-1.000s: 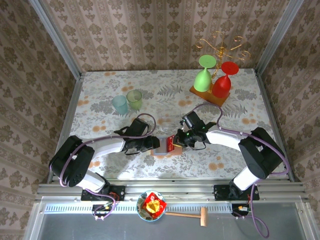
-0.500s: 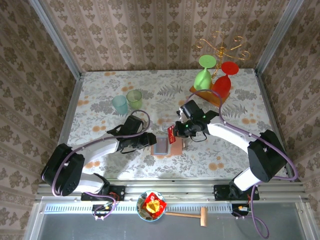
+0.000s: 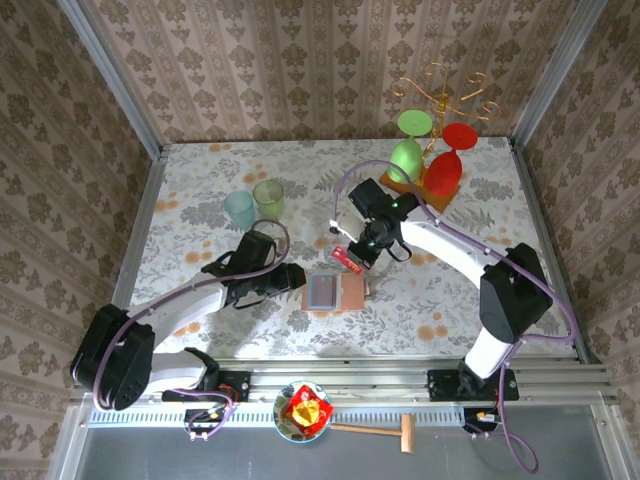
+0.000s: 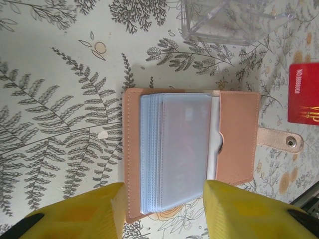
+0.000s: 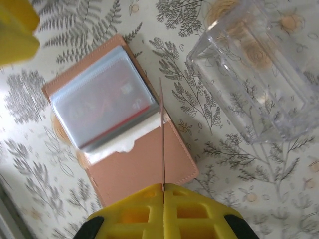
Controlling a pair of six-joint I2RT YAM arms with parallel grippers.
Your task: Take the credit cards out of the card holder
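Flat and open on the floral worktop (image 3: 200, 230), near the front middle: a salmon-brown card holder (image 3: 335, 292) with a stack of bluish clear sleeves. Just behind it, the right gripper (image 3: 352, 255), jaws clamped tight on one red card (image 3: 349, 258), seen edge-on over the holder's bare flap from the wrist. At the holder's left side, the left gripper (image 3: 296, 278), jaws apart, gripping nothing. Close by, a clear plastic box (image 5: 254, 69). Further back, two pale cups (image 3: 240, 208).

Damask wallpaper walls (image 3: 300, 70), floral tabletop (image 3: 200, 180)
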